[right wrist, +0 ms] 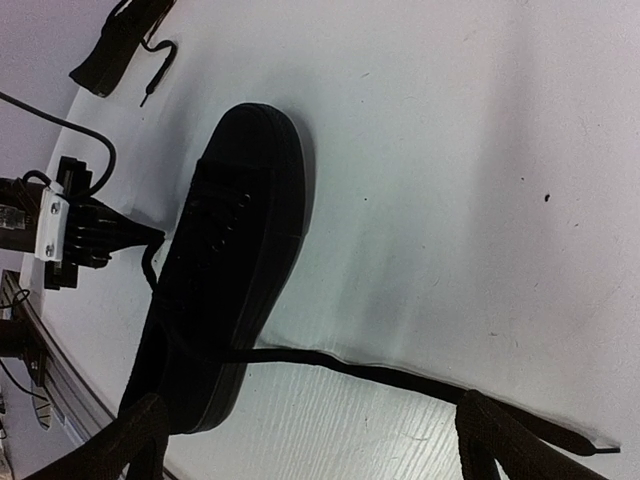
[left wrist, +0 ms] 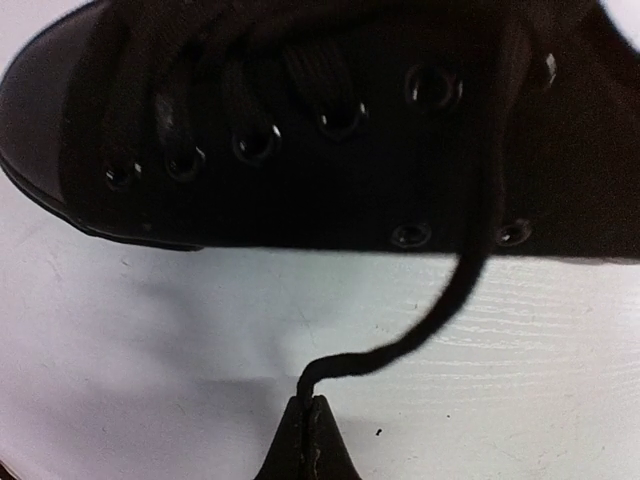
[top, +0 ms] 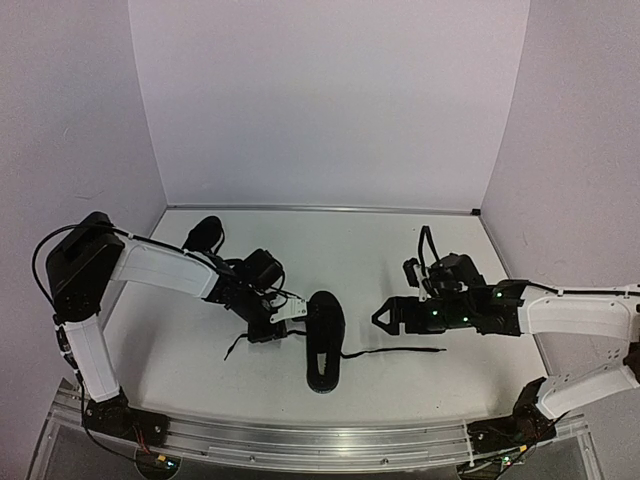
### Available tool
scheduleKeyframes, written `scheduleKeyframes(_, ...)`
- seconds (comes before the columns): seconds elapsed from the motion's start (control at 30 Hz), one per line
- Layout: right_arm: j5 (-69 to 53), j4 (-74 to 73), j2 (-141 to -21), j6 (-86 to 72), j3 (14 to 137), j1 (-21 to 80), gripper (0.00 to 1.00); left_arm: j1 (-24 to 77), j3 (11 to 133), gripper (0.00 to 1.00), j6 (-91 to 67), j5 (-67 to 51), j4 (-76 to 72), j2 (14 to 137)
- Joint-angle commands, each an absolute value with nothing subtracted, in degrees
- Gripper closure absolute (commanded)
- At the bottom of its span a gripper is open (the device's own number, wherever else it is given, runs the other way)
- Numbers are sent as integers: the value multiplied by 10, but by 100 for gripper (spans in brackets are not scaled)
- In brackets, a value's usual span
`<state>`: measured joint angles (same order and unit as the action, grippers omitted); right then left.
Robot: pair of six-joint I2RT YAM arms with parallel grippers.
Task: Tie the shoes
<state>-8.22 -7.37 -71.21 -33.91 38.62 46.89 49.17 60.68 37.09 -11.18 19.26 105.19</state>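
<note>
One black shoe (top: 325,340) lies on the table's middle, toe toward the back; it fills the top of the left wrist view (left wrist: 330,130) and shows in the right wrist view (right wrist: 225,260). My left gripper (top: 272,328) sits just left of it, shut on the shoe's left lace (left wrist: 440,315) partway along, pinched at the tips (left wrist: 310,405). The right lace (top: 400,352) lies straight on the table to the shoe's right (right wrist: 400,372). My right gripper (top: 385,317) is open and empty over it (right wrist: 310,420). The second shoe (top: 203,234) lies at the back left (right wrist: 120,40).
White table (top: 380,250) with walls on three sides. The metal rail (top: 320,445) with the arm bases runs along the near edge.
</note>
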Motion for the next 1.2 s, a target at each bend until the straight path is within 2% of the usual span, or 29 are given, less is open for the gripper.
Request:
scheduleKeyframes(0.0,-99,-64,-728,-336,425,467,9,491,599,100,323,-154,136,979)
scheduleKeyframes(0.37,-150,-41,-776,-338,466,467,36,506,585,100,257,-224,41,940)
scheduleKeyframes(0.47,-170,-20,-787,-345,473,467,41,512,580,100,242,-228,12,935)
scheduleKeyframes(0.9,-296,157,-874,-409,480,468,50,517,572,100,220,-226,-27,931)
scheduleKeyframes(1.17,-321,213,-927,-428,504,480,53,519,567,100,216,-223,-31,929)
